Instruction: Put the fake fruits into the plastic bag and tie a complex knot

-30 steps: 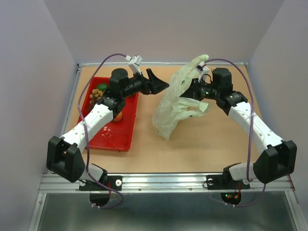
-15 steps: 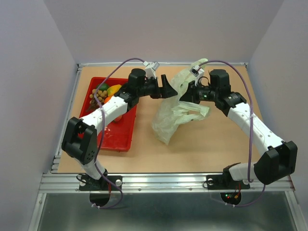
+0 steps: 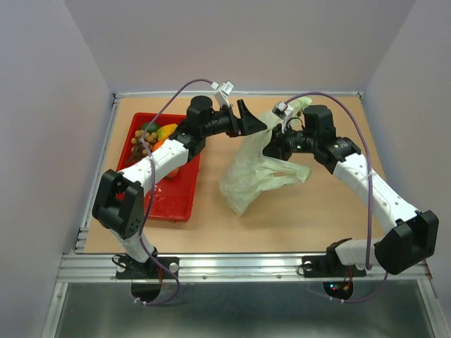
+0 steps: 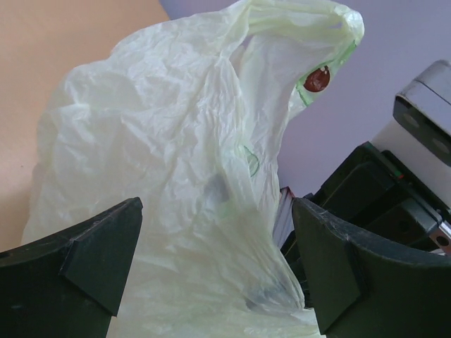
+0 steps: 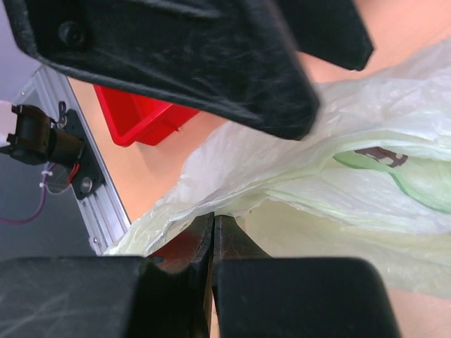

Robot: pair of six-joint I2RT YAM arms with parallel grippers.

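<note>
Right gripper (image 5: 213,224): closed, pinching a fold of the plastic bag's film between its fingers, at 1 o'clock from the worktop's centre.
Left gripper (image 3: 249,120): jaws spread wide, holding nothing; it hangs just beside the bag's upper edge, at the bag's 11 o'clock.
Plastic bag (image 3: 255,169): pale-green, crinkled, held up by its top and draping down to the worktop near centre. The left wrist view shows it hanging ahead of the open jaws.
Bag contents: no fruit seen through the film, only printed marks.
Step in hand: probably catching a second edge of the bag so its mouth can be spread.
Doing it well: close on a single layer of the rim opposite the right gripper's pinch, not on both walls together; then draw the grippers apart gently, as the thin film may tear or slip.
Fake fruits (image 3: 151,135): heaped at the 12 o'clock end of the tray: a green round one, a yellow-orange piece and a brownish bunch, partly hidden by the left arm.
Red tray (image 3: 168,201): at 9 o'clock; its near half is bare.
Worktop (image 3: 317,218): tan board.
Progress: early; nothing bagged, tying not begun.
</note>
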